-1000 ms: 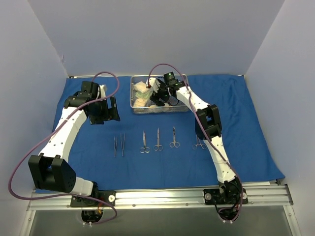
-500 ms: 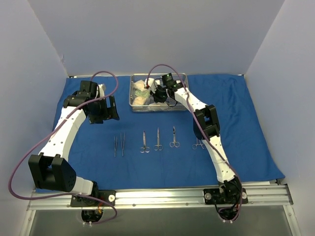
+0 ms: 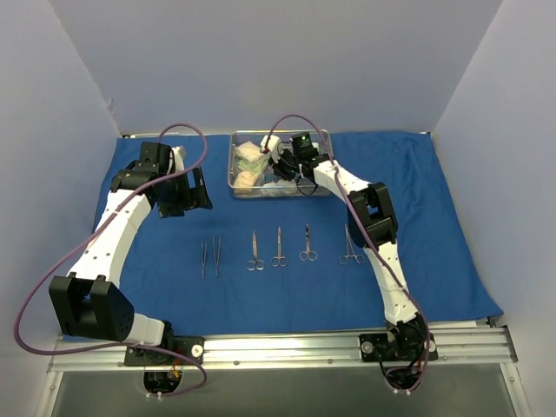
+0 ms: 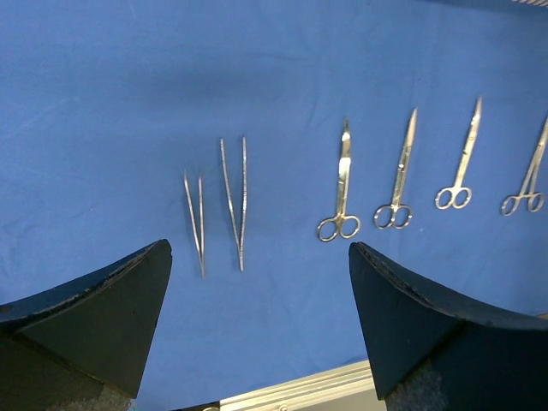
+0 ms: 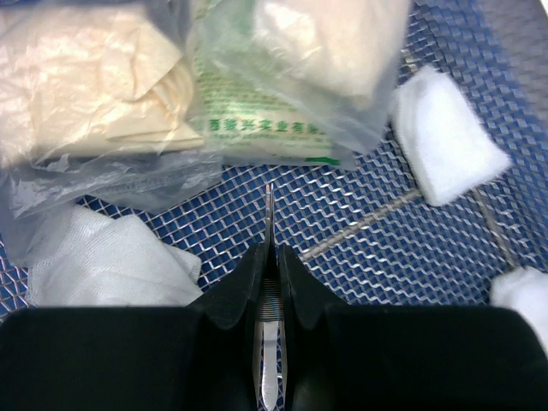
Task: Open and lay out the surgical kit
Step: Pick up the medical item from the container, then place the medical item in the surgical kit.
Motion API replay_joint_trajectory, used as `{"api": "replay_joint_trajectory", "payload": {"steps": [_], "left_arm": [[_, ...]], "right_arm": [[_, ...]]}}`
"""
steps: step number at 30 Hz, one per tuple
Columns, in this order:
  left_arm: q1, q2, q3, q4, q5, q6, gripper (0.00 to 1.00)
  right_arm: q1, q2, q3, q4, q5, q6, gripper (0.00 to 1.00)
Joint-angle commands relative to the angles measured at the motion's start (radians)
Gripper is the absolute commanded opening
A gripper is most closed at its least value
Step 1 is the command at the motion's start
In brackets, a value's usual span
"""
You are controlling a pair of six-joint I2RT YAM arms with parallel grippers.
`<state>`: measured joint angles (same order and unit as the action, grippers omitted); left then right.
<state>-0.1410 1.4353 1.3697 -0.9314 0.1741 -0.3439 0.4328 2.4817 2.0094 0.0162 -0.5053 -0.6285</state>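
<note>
Surgical kit lies opened out on the blue cloth [image 3: 434, 226]. Its wire-mesh tray [image 5: 385, 265] sits at the far middle and holds clear packets [image 5: 282, 77] and white gauze pads [image 5: 447, 147]. Inside the tray, the right pincer [image 5: 268, 257] is pressed together on a thin steel instrument [image 5: 269, 201]. Nearer the arms, tweezers [image 4: 242, 205], scissors [image 4: 343, 171] and forceps [image 4: 531, 171] lie in a row. The left pincer [image 4: 259, 257] hangs spread wide over the cloth, left of the tray.
</note>
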Motion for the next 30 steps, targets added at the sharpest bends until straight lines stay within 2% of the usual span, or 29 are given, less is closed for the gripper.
{"api": "replay_joint_trajectory", "payload": {"steps": [1, 11, 14, 15, 16, 20, 22, 24, 27, 30], "left_arm": [[0.007, -0.061, 0.012, 0.065, 0.031, -0.021, 0.94], [-0.002, -0.136, -0.017, 0.129, 0.100, -0.043, 0.94], [-0.022, -0.162, -0.020, 0.169, 0.105, -0.049, 0.94], [-0.031, -0.170, -0.023, 0.181, 0.102, -0.052, 0.94], [-0.043, -0.176, -0.026, 0.193, 0.097, -0.055, 0.94], [-0.140, -0.205, -0.027, 0.253, 0.027, -0.087, 0.94], [-0.213, -0.208, -0.023, 0.281, -0.034, -0.098, 0.94], [-0.267, -0.213, -0.032, 0.333, -0.064, -0.133, 0.94], [-0.304, -0.214, -0.064, 0.411, -0.068, -0.173, 0.94], [-0.364, -0.205, -0.081, 0.477, -0.074, -0.202, 0.94]], "right_arm": [[-0.029, -0.159, -0.058, 0.203, 0.030, 0.120, 0.00], [-0.034, -0.355, -0.254, 0.415, 0.131, 0.387, 0.00], [-0.035, -0.414, -0.290, 0.444, 0.242, 0.570, 0.00], [-0.035, -0.443, -0.296, 0.439, 0.264, 0.711, 0.00], [-0.039, -0.460, -0.307, 0.427, 0.283, 0.777, 0.00], [-0.034, -0.573, -0.449, 0.476, 0.365, 1.051, 0.00], [-0.022, -0.654, -0.575, 0.560, 0.392, 1.168, 0.00], [0.006, -0.743, -0.650, 0.597, 0.441, 1.204, 0.00], [0.093, -0.852, -0.753, 0.605, 0.603, 1.225, 0.00], [0.155, -0.915, -0.830, 0.620, 0.648, 1.309, 0.00]]}}
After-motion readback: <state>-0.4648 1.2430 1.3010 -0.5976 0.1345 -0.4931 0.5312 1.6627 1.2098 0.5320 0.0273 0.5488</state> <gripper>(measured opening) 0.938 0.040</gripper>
